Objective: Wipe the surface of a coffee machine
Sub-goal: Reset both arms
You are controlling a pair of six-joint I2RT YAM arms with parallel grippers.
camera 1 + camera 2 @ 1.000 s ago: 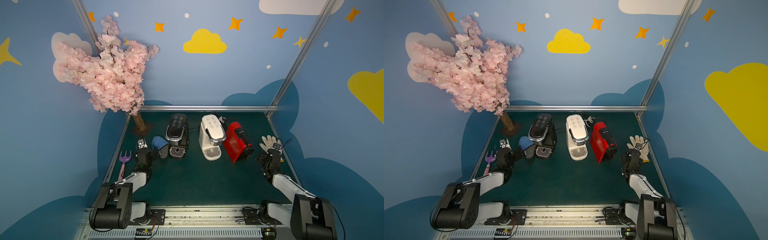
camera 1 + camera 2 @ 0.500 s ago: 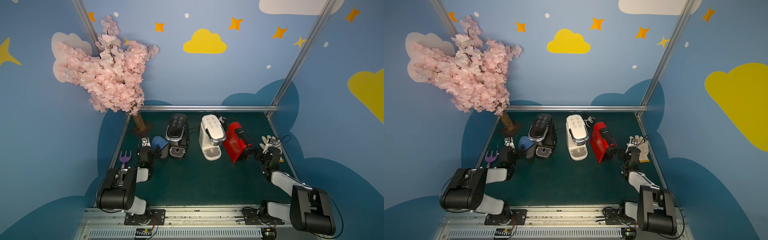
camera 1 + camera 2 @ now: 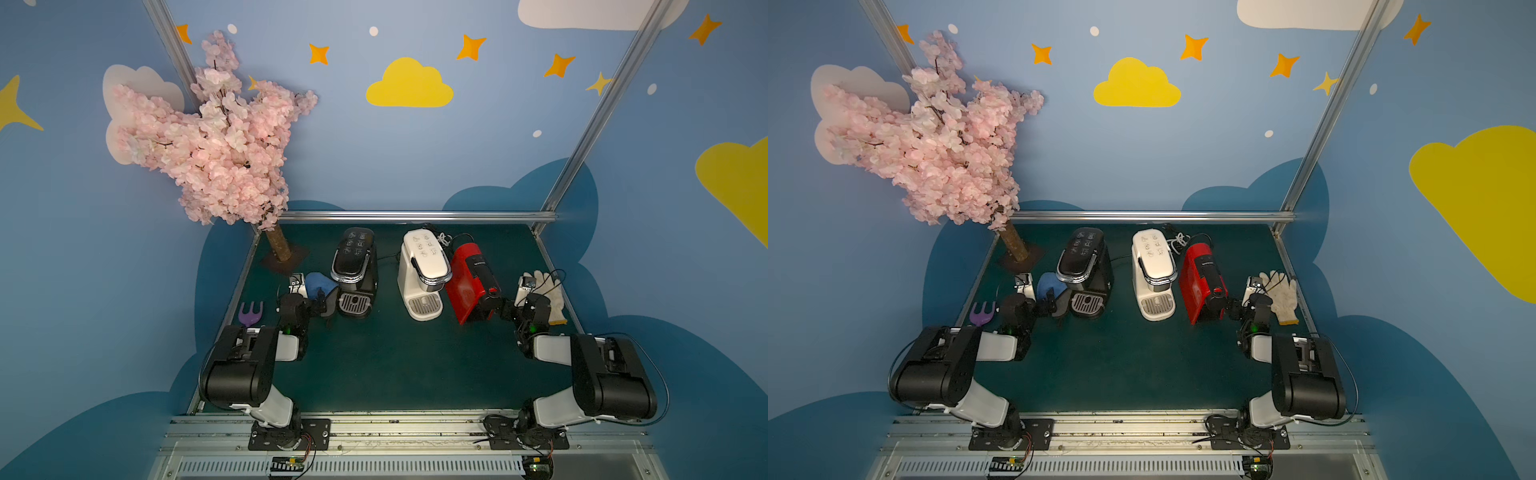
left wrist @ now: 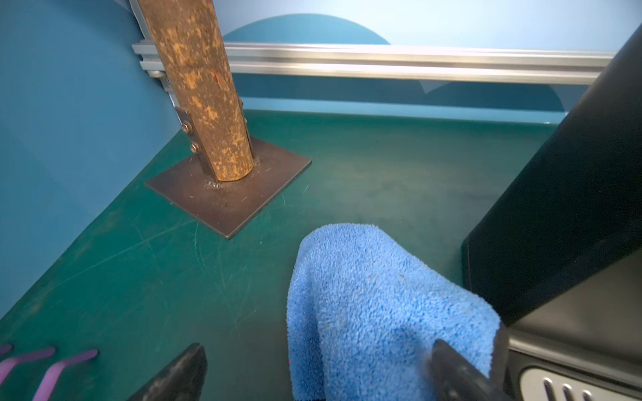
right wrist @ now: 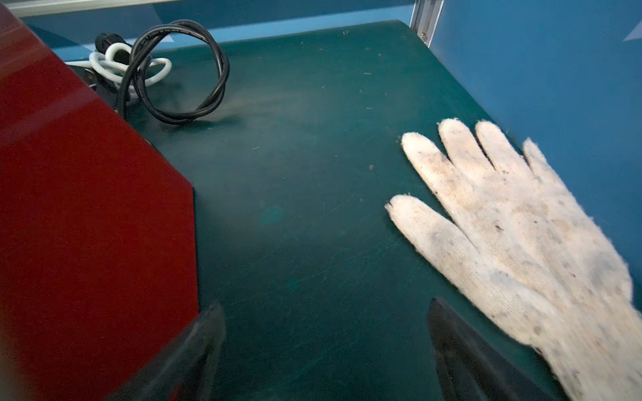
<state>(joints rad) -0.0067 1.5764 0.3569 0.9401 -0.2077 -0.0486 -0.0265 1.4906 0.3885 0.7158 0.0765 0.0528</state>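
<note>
The left pincer [image 4: 316,347] stood spread around a fluffy blue cloth [image 4: 375,295], with one dark finger touching its nap. The right pincer [image 5: 324,305] gaped empty over the scuffed green counter [image 5: 312,208], beside a grubby knitted glove [image 5: 503,225]. Farther back, the smooth, round-topped cream coffee machine [image 3: 424,266] stood between a glossy black machine [image 3: 353,266] and a boxy red machine [image 3: 469,282].

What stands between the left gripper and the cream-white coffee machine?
The black coffee machine, with a blue cloth at the left gripper; both top views show it.
</note>
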